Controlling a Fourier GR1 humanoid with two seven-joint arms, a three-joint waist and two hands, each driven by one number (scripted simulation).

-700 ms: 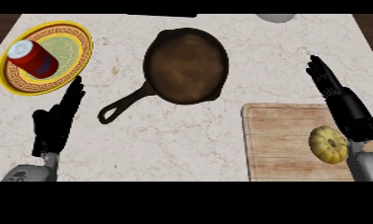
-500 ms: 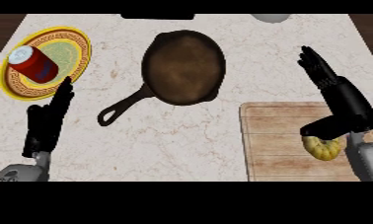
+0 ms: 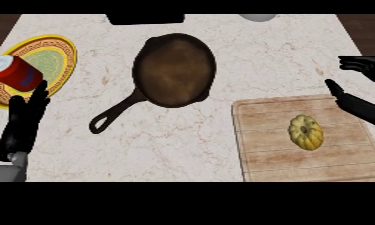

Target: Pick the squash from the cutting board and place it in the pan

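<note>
Presently on view, by descending size:

Desk (image 3: 242, 60): pale marble top with faint veins, carrying all items below.

Cutting board (image 3: 307, 162): light wood with a groove near its rim, lying flat toward 4 o'clock of the view.

Pan (image 3: 174, 70): dark cast-iron skillet at centre, slightly toward 12 o'clock. Round bowl holding nothing; handle runs out toward 7 o'clock and ends in a loop. Well apart from the cutting board.

Plate (image 3: 55, 58): yellow with a patterned border and a pale green centre, at 9 to 10 o'clock, cut off by the view's edge.

Left hand (image 3: 26, 120): black, at 8 o'clock, fingers straight and pointing toward 12 o'clock, holding nothing. Resting near the edge, its fingertips just below the can and the plate's rim.

Right hand (image 3: 351, 100): black, at 3 o'clock, partly out of view. Fingers spread apart and relaxed, holding nothing. One part lies over the cutting board's 1 o'clock corner; another sits higher, beside the view's edge. Apart from the squash.

Can (image 3: 18, 73): red with a pale top and a blue patch, on the plate's 8 o'clock side, tilted.

Squash (image 3: 305, 132): yellow, ribbed, small. Lies on the cutting board, right of its middle, untouched by either hand.
</note>
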